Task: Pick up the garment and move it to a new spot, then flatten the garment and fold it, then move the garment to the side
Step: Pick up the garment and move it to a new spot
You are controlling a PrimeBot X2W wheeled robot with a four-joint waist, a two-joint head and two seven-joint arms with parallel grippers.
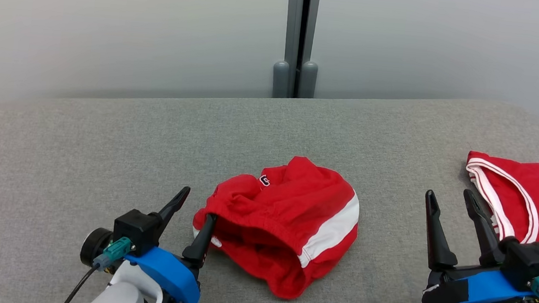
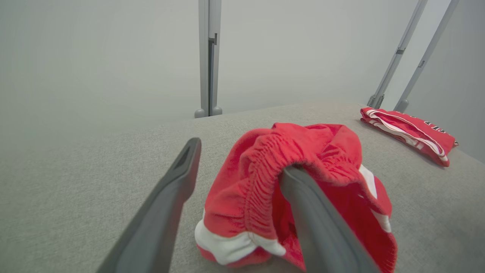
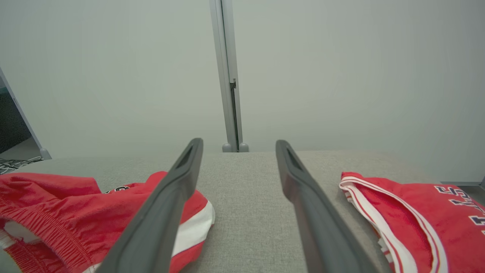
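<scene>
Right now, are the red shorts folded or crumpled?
Crumpled: the red shorts lie bunched in a heap, not flattened, on the grey fabric-covered table.

You have bright, soft, even light from above. The crumpled red fabric shorts cast a faint shadow on the grey woven tabletop. In your left wrist view the slim grey metal posts lean at the edge, and the long dark fingers look soft.
</scene>
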